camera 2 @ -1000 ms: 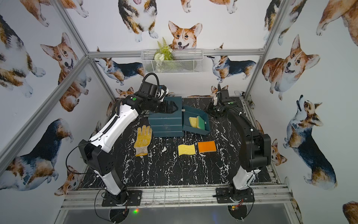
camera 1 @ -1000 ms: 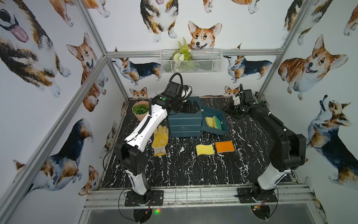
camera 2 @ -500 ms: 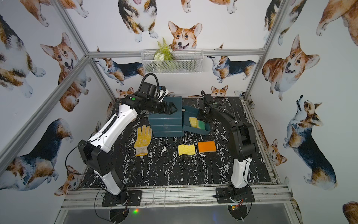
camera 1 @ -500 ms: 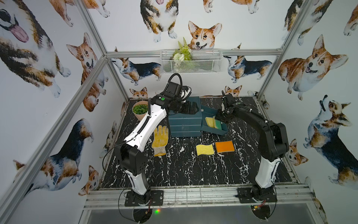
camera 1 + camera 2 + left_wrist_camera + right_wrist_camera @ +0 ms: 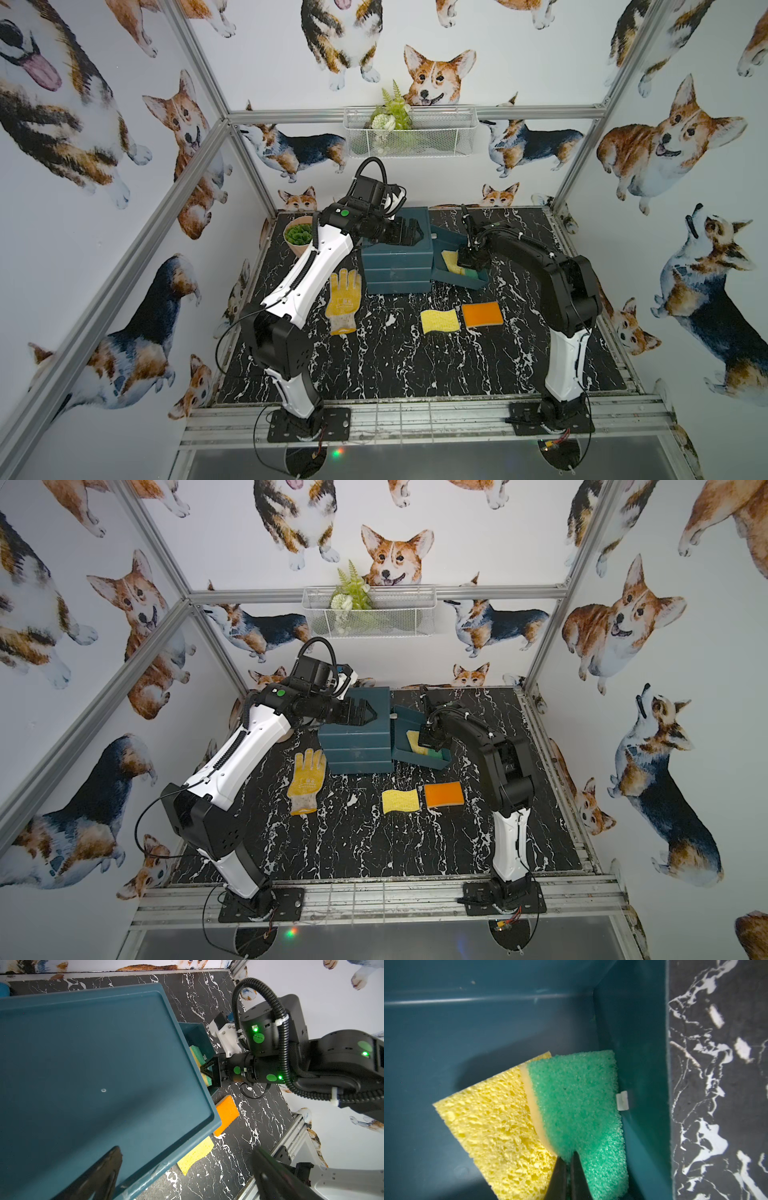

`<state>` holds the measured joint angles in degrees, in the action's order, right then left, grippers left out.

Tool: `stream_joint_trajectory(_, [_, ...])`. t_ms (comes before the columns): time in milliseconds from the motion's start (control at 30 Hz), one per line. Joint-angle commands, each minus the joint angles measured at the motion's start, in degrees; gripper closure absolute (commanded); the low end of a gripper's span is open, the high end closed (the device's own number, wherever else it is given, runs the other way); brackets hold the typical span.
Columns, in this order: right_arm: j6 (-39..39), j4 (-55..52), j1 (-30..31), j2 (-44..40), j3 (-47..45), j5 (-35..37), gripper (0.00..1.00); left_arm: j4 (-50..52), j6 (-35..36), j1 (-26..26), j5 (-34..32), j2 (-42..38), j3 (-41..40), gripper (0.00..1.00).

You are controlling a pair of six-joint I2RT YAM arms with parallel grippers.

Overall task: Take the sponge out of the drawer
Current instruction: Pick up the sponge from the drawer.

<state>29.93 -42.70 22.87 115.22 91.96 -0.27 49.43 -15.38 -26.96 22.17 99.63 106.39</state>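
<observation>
right wrist view: right gripper (image 5: 569,1164) grips green sponge (image 5: 577,1101) at its near edge, length running ahead in the drawer (image 5: 633,1043); left gripper (image 5: 409,237) gapes, out of view.

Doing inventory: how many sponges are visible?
4: first yellow sponge and orange sponge on the table; second yellow sponge and green sponge inside the open drawer; more may hide underneath.

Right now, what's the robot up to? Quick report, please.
Right gripper shut on green sponge, inside drawer. Left gripper open, over cabinet. Yellow sponge alongside, touching.
</observation>
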Motion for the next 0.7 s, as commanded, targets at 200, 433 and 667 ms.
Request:
stream_joint_trajectory(200, [-8.1, -0.4, 0.2, -13.3, 0.5, 4.1, 1.0, 0.0, -0.5, 0.6, 2.3, -1.6, 0.7, 0.01])
stream_joint_trajectory(433, [-21.0, -2.5, 0.2, -25.3, -0.5, -2.7, 1.0, 1.7, -3.8, 0.7, 10.2, -1.3, 5.1, 0.01])
stream_joint_trajectory(667, [-29.7, -10.0, 2.6, -32.9, -1.4, -16.3, 1.0, 3.3, -9.2, -0.6, 16.6, -0.8, 6.6, 0.01])
